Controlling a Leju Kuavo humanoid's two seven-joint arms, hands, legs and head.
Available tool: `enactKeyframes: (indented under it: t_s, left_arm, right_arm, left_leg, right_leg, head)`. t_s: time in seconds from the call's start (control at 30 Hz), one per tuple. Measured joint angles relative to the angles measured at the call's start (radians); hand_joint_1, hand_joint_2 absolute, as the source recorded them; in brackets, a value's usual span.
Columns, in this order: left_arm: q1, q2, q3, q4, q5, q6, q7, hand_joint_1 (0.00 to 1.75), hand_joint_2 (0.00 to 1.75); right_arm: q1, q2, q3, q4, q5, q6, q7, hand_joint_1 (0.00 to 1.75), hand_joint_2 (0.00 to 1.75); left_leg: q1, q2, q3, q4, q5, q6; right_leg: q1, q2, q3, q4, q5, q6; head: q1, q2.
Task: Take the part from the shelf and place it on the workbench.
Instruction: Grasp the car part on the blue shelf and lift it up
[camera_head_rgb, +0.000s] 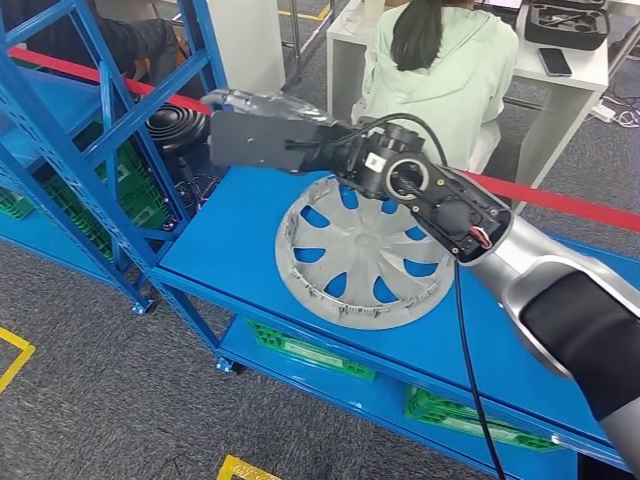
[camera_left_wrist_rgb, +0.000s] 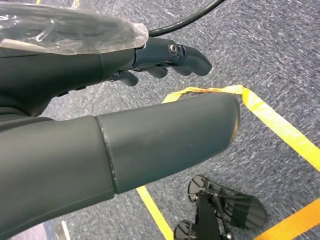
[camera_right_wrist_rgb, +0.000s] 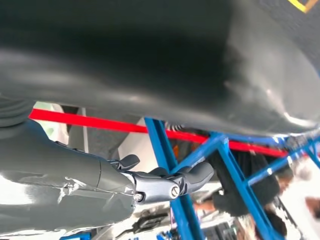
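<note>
Reaching is the step in hand: my right hand (camera_head_rgb: 226, 120), fingers apart and holding nothing, stretches past the grey spoked plastic wheel cover (camera_head_rgb: 362, 252) lying on the blue metal shelf (camera_head_rgb: 226, 245), so next I judge it must come back over the cover's rim to grip it.

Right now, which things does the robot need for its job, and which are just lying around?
For the job:
- grey wheel cover, lying flat on the blue shelf
- right robot hand, reaching over the shelf past the wheel cover, holding nothing

Just lying about:
- green plastic crates
- black round part behind the frame
- red tape barrier
- seated person
</note>
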Motion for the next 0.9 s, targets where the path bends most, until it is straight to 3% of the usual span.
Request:
enactKeyframes:
  t_s: [0.1,0.23,0.43,0.77,0.9]
  left_arm:
    - [0.002,0.0,0.009,0.0,0.013,0.001,-0.003,0.0,0.0]
    - [0.007,0.0,0.017,0.0,0.018,0.003,-0.001,0.0,0.0]
    - [0.009,0.001,0.029,0.0,0.021,0.002,0.001,0.0,0.0]
    - [0.014,0.0,0.038,0.0,0.024,-0.004,-0.005,0.0,0.0]
    - [0.015,0.0,0.038,0.0,0.024,-0.006,-0.006,0.0,0.0]
  right_arm:
    - [-0.014,0.0,0.069,0.034,-0.032,0.028,0.022,0.0,0.0]
    - [-0.013,-0.001,0.167,0.076,-0.063,0.025,0.04,0.0,1.75]
    - [0.009,-0.041,0.264,0.104,-0.07,0.001,0.094,0.0,1.75]
    - [0.027,-0.122,0.344,0.121,-0.031,-0.022,0.126,0.0,1.75]
    - [0.028,-0.149,0.363,0.119,-0.008,-0.029,0.178,0.0,1.75]
  left_leg:
    - [0.0,0.0,0.0,0.0,0.0,0.0]
    - [0.0,0.0,0.0,0.0,0.0,0.0]
    - [0.0,0.0,0.0,0.0,0.0,0.0]
    - [0.0,0.002,0.001,0.0,0.0,0.0]
    - [0.0,0.002,0.002,0.0,0.0,0.0]
  right_leg:
    - [0.0,0.0,0.001,-0.001,0.0,0.0]
    - [0.0,0.0,0.0,-0.002,0.0,0.0]
    - [0.0,0.0,0.0,-0.002,0.0,0.0]
    - [-0.001,0.002,0.0,-0.002,0.0,0.0]
    - [0.0,0.002,0.0,-0.002,0.0,0.0]
  head:
    - [0.0,0.0]
    - [0.0,0.0]
    - [0.0,0.0]
    - [0.0,0.0]
    - [0.0,0.0]
